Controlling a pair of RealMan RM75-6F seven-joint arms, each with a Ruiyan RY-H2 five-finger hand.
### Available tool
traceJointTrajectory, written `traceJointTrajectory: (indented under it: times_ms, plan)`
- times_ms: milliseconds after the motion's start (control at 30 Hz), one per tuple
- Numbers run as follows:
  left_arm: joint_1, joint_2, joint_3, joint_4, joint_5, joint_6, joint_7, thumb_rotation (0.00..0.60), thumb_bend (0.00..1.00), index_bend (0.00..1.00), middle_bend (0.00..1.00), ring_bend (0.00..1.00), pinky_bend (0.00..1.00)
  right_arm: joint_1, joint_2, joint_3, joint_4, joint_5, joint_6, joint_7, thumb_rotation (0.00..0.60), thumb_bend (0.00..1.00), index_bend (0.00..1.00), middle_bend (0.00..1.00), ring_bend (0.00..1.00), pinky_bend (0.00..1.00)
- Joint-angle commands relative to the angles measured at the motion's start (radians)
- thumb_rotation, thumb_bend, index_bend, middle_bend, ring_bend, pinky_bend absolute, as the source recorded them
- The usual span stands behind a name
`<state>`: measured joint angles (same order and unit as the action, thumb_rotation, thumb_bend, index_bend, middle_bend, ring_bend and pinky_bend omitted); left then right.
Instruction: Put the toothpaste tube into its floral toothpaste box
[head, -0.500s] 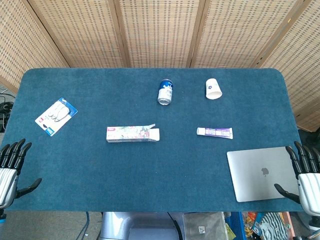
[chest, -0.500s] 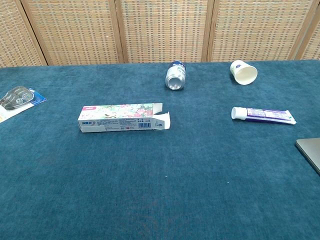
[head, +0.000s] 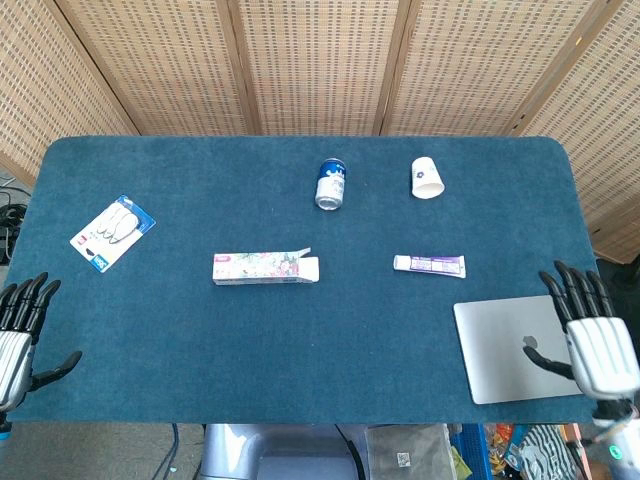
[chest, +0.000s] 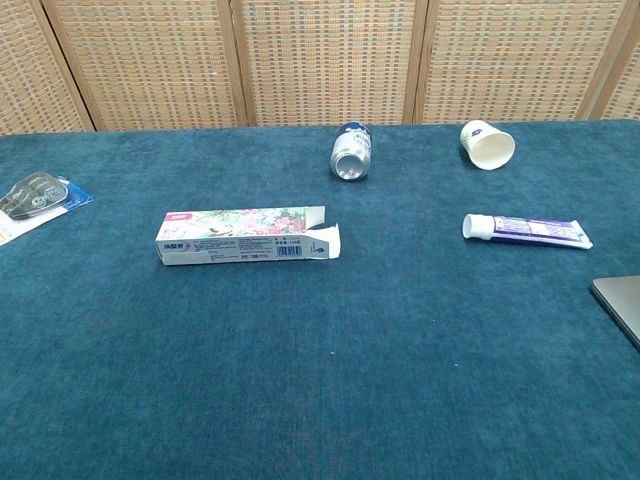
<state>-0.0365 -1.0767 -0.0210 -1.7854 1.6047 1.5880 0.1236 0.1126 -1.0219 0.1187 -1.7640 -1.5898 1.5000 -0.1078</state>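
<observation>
The floral toothpaste box (head: 265, 268) (chest: 245, 236) lies flat near the table's middle, its flaps open at the right end. Well to its right lies the white and purple toothpaste tube (head: 429, 264) (chest: 526, 229), cap pointing left toward the box. My right hand (head: 592, 335) hovers over the laptop at the front right edge, fingers spread, holding nothing, a short way in front of and right of the tube. At the front left edge my left hand (head: 20, 335) is spread and empty, far from both. Neither hand shows in the chest view.
A silver laptop (head: 515, 348) (chest: 620, 303) lies closed at the front right. A blue can (head: 331, 184) (chest: 351, 152) and a paper cup (head: 427, 178) (chest: 487, 145) lie on their sides at the back. A blister pack (head: 112, 232) (chest: 33, 193) rests at the left.
My right hand has moved left and away from the table's edge, now over the laptop's right side. My left hand has hardly moved. The objects have not moved.
</observation>
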Motion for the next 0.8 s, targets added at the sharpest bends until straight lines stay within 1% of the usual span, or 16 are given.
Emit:
traceJointTrajectory:
  times_ms: [33,100,200,300,367,400,467,567,700,800]
  plan:
    - [-0.011,-0.001,-0.012,-0.003,-0.023,-0.019,-0.001,0.600,0.21,0.00,0.00,0.00,0.00,0.132,-0.052,0.080,0.049,0.107,-0.178,0.042,0.600,0.00,0.11,0.12,0.03,0.04]
    - [-0.019,-0.003,-0.021,-0.005,-0.044,-0.033,0.005,0.600,0.21,0.00,0.00,0.00,0.00,0.188,-0.087,0.111,0.082,0.168,-0.249,0.020,0.600,0.00,0.17,0.23,0.13,0.16]
    - [-0.028,-0.007,-0.030,-0.007,-0.070,-0.052,0.012,0.600,0.21,0.00,0.00,0.00,0.00,0.260,-0.151,0.143,0.138,0.270,-0.346,-0.030,0.600,0.00,0.22,0.30,0.20,0.25]
    - [-0.036,-0.010,-0.037,-0.008,-0.090,-0.068,0.021,0.600,0.21,0.00,0.00,0.00,0.00,0.320,-0.214,0.160,0.197,0.370,-0.429,-0.084,0.600,0.04,0.25,0.32,0.22,0.28]
    - [-0.043,-0.012,-0.044,-0.006,-0.109,-0.081,0.028,0.600,0.21,0.00,0.00,0.00,0.00,0.386,-0.300,0.163,0.292,0.466,-0.518,-0.148,0.600,0.08,0.26,0.33,0.23,0.28]
    - [-0.044,-0.013,-0.045,-0.006,-0.115,-0.083,0.030,0.600,0.21,0.00,0.00,0.00,0.00,0.405,-0.333,0.166,0.328,0.497,-0.531,-0.173,0.600,0.11,0.27,0.34,0.23,0.28]
    - [-0.045,-0.013,-0.046,-0.006,-0.120,-0.085,0.031,0.600,0.21,0.00,0.00,0.00,0.00,0.425,-0.368,0.167,0.365,0.532,-0.542,-0.202,0.600,0.13,0.28,0.35,0.24,0.28]
    - [-0.051,-0.016,-0.050,-0.005,-0.136,-0.097,0.037,0.600,0.21,0.00,0.00,0.00,0.00,0.463,-0.434,0.166,0.436,0.591,-0.566,-0.240,0.600,0.14,0.29,0.36,0.25,0.30]
    - [-0.058,-0.021,-0.052,-0.005,-0.145,-0.108,0.051,0.600,0.21,0.00,0.00,0.00,0.00,0.487,-0.475,0.166,0.482,0.620,-0.573,-0.260,0.600,0.18,0.30,0.37,0.26,0.32]
    - [-0.065,-0.026,-0.057,-0.003,-0.164,-0.121,0.063,0.600,0.21,0.00,0.00,0.00,0.00,0.521,-0.521,0.169,0.545,0.654,-0.598,-0.285,0.600,0.21,0.31,0.38,0.27,0.32]
